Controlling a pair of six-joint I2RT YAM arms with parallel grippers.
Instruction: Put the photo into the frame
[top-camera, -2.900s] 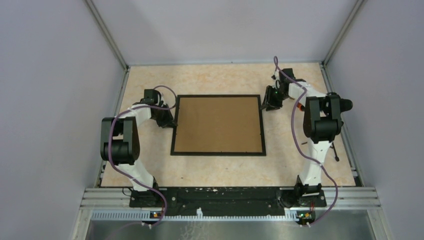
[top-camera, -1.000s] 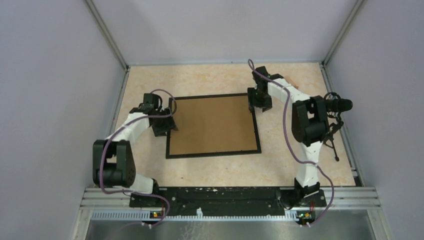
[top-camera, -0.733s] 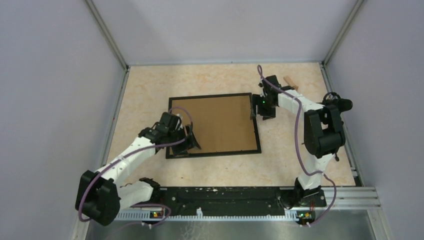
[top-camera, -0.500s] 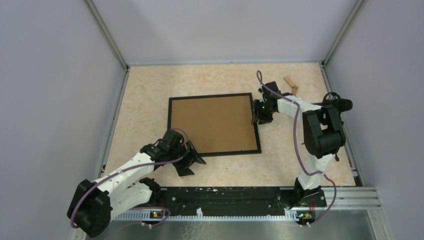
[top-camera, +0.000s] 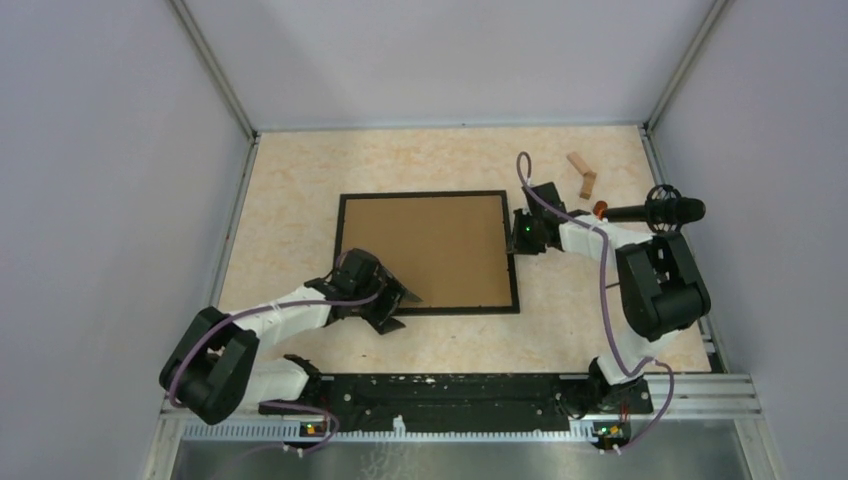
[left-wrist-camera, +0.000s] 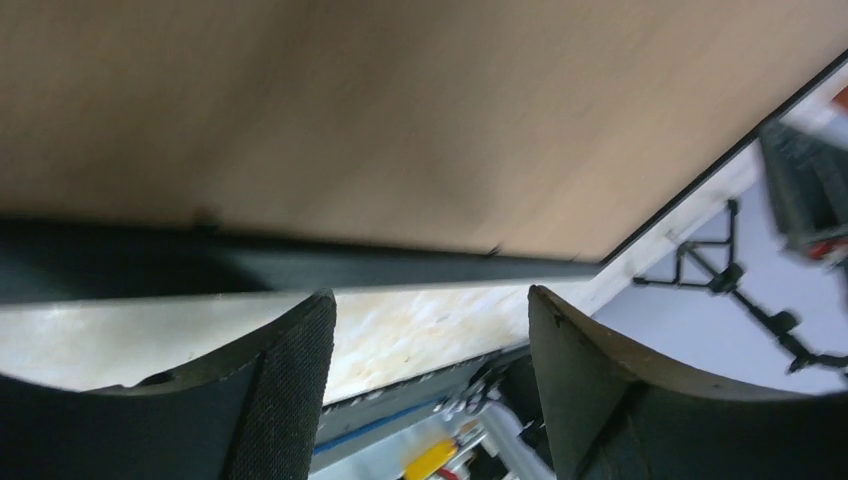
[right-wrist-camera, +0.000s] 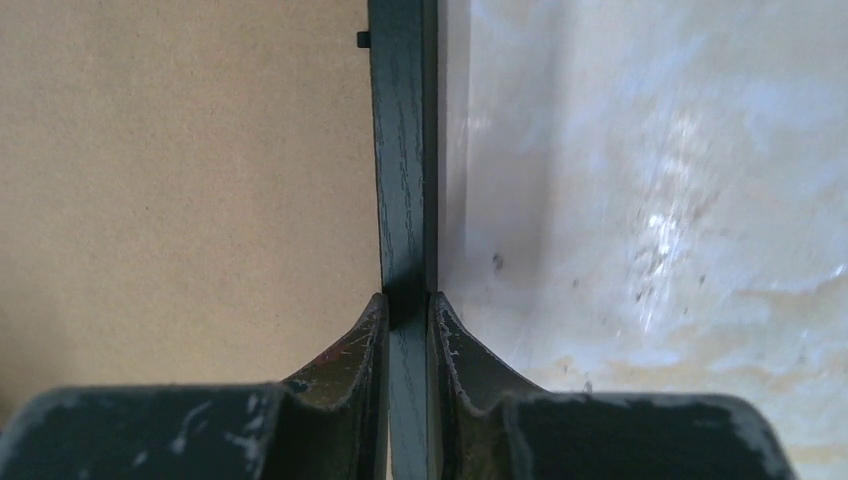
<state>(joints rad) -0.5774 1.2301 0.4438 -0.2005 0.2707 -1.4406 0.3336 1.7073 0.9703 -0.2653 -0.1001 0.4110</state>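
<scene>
Right gripper pinching frame rail, brown back up, long axis left-right

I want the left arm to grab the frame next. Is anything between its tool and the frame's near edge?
Nothing visible does. The open left tool faces the near edge of the thin black rectangular picture frame, and only a strip of beige tabletop shows between them. The right tool pinches its right edge.
</scene>
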